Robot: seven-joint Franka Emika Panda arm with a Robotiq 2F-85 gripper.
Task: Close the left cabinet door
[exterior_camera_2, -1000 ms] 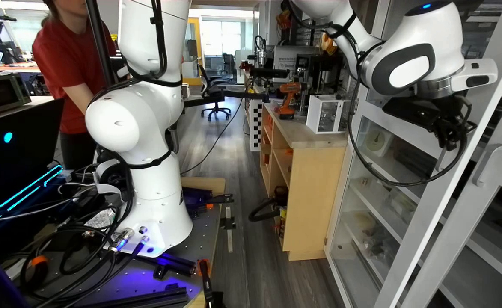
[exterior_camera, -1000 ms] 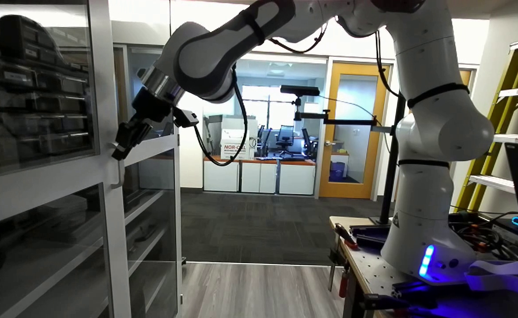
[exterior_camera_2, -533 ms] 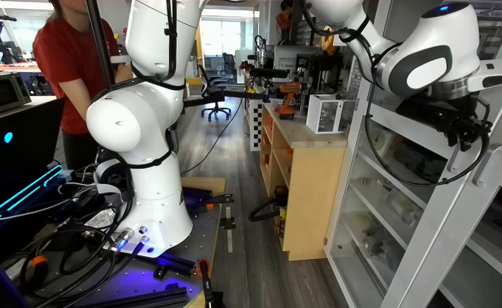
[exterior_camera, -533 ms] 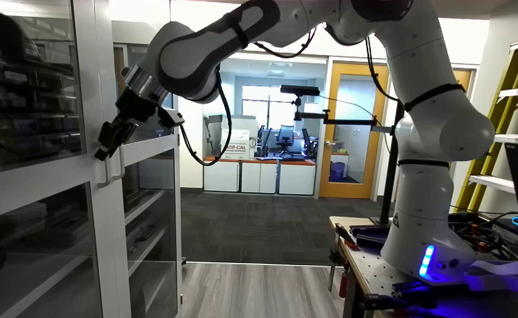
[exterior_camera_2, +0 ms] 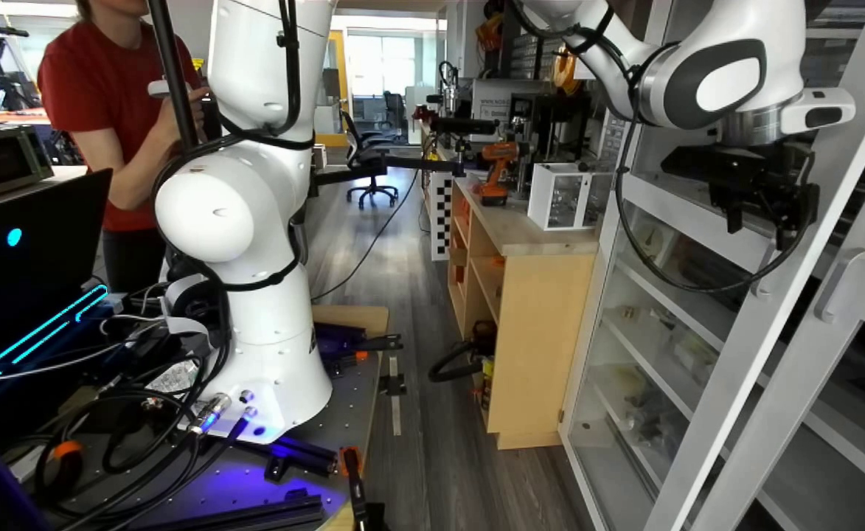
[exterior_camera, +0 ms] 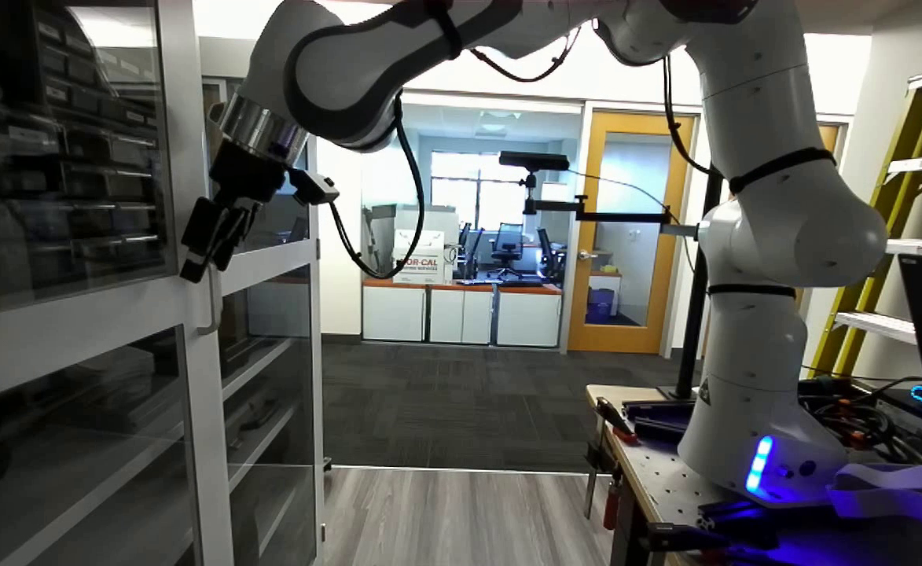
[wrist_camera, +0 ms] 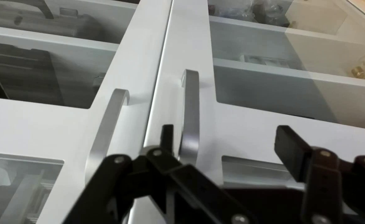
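The left cabinet door, white-framed with glass panes and a mid rail (exterior_camera: 75,338) (exterior_camera_2: 686,214), stands slightly ajar in both exterior views. A dark gap shows past its edge. The wrist picture looks upside down, so this door (wrist_camera: 250,133) lies on its right side. My gripper (wrist_camera: 225,127) has its fingers spread apart. The door's grey handle (wrist_camera: 191,109) appears in the gap, close to one finger (wrist_camera: 167,137); whether they touch I cannot tell. In both exterior views my gripper (exterior_camera: 207,263) (exterior_camera_2: 758,230) is at the upper end of that handle (exterior_camera: 213,306).
Beside it is the right cabinet door with its own handle (wrist_camera: 107,130) (exterior_camera_2: 841,284). A wooden bench (exterior_camera_2: 543,346) adjoins the cabinet. My base sits on a work table (exterior_camera: 626,456) across the aisle. A person in red (exterior_camera_2: 115,103) stands behind my base. A cable loops under my wrist.
Half a second ago the left door was pushed back almost flush with the right one; now it stands out again. My gripper has drawn back and slightly up, and its fingers have parted.
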